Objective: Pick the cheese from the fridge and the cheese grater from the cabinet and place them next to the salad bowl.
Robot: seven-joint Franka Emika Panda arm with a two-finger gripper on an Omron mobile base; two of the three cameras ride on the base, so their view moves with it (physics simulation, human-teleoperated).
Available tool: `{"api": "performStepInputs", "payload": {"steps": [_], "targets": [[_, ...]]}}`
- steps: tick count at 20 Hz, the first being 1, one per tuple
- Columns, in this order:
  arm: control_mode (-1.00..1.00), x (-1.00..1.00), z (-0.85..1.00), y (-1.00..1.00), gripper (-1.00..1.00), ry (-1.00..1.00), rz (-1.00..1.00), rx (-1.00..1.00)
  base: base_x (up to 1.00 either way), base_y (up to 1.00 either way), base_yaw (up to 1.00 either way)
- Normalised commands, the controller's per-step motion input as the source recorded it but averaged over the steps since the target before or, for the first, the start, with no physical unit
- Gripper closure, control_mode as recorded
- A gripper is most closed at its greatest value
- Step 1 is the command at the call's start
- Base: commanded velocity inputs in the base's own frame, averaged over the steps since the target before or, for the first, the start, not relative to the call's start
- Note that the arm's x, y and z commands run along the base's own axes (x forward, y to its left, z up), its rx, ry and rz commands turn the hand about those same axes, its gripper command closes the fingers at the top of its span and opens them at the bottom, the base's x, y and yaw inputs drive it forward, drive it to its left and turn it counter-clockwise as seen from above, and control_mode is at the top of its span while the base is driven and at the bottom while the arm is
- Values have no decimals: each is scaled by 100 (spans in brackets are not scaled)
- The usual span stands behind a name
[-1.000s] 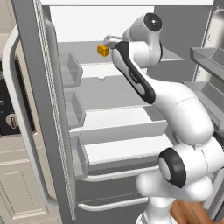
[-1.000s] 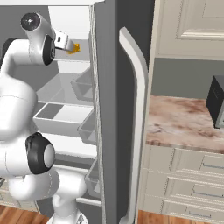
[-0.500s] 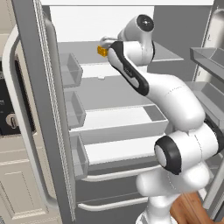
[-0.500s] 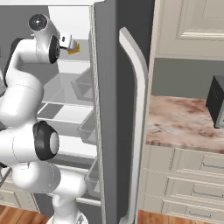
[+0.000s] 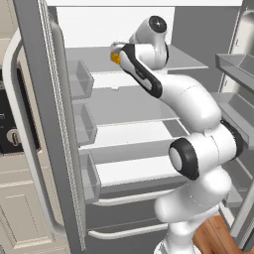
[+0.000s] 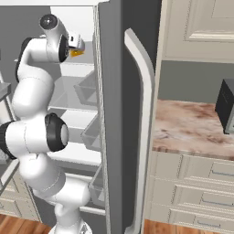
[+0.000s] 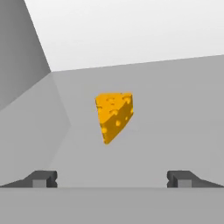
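The fingers [image 7: 112,179] stand spread wide and hold nothing, their two dark tips far apart at the bottom of the hand view. The cheese [image 7: 113,116] lies ahead of them, centred between the two tips and apart from both, not touched. It rests on a grey upper shelf [image 5: 183,59] of the fridge [image 6: 112,114], about midway between the front and back of that shelf, clear of the fridge's inner side wall. In the left base view the cheese [image 5: 114,58] shows as a small orange spot just beside the hand, at the left part of the shelf; in the right base view it [image 6: 77,52] peeks out just past the hand. The fridge stands with its doors open; the grey door bins [image 5: 82,79] on the left door look empty as far as can be seen. The cheese is an orange-yellow wedge with small holes, its broad end up and its point downward in the hand view.
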Motion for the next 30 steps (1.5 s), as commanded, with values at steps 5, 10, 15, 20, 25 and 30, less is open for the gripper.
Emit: {"api": "performStepInputs", "payload": {"steps": [5, 10, 15, 20, 25, 30], "targets": [[-100, 43, 0, 11, -100, 2, 0, -2, 0, 0, 0], [-100, 34, -2, 16, -100, 6, 0, -7, 0, 0, 0], [-100, 36, -8, 19, -100, 4, 0, -7, 0, 0, 0], [-100, 25, -7, 8, -100, 4, 0, -7, 0, 0, 0], [-100, 13, -16, 1, -100, 5, 0, -8, 0, 0, 0], [-100, 14, -16, 0, -100, 3, 0, -4, 0, 0, 0]]}}
